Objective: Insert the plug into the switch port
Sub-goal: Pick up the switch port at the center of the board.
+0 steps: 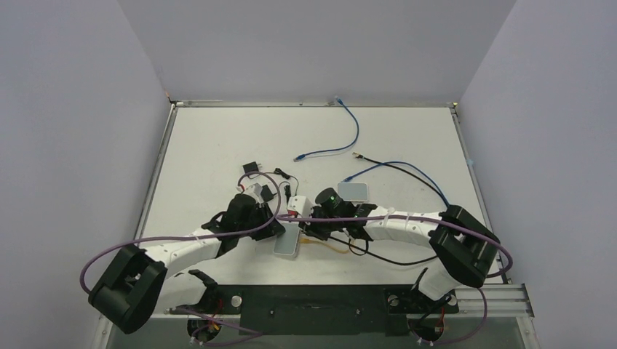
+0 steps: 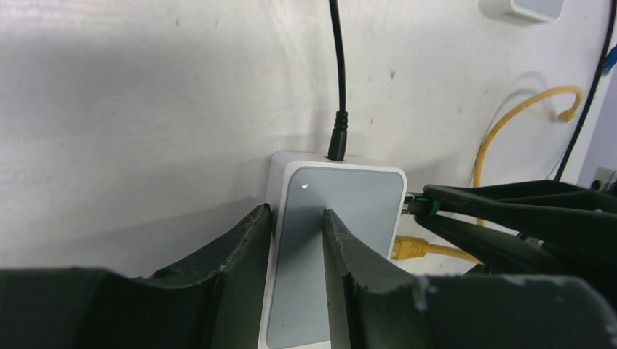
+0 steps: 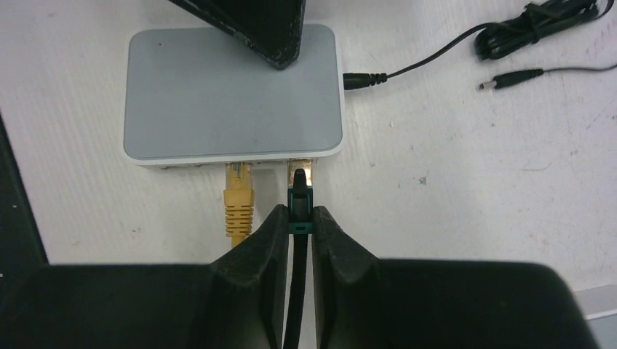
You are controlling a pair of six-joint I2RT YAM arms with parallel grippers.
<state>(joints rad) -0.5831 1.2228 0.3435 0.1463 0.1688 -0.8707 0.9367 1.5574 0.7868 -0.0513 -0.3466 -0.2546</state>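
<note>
Near the counter's [image 1: 218,145] front edge, right claw [image 3: 298,216] pinches the stiff plug [image 3: 300,195] by its boot while left claw [image 2: 293,215], barely parted, pins the light-looking switch [image 3: 218,102].

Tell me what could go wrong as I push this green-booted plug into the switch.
1. The left fingers only press on the switch rather than clamp it; a hard push may slide it away.
2. The plug, pinched by the right fingers, has its tip just at the port, close beside the yellow plug; a skewed push could jam on the rim.
</note>
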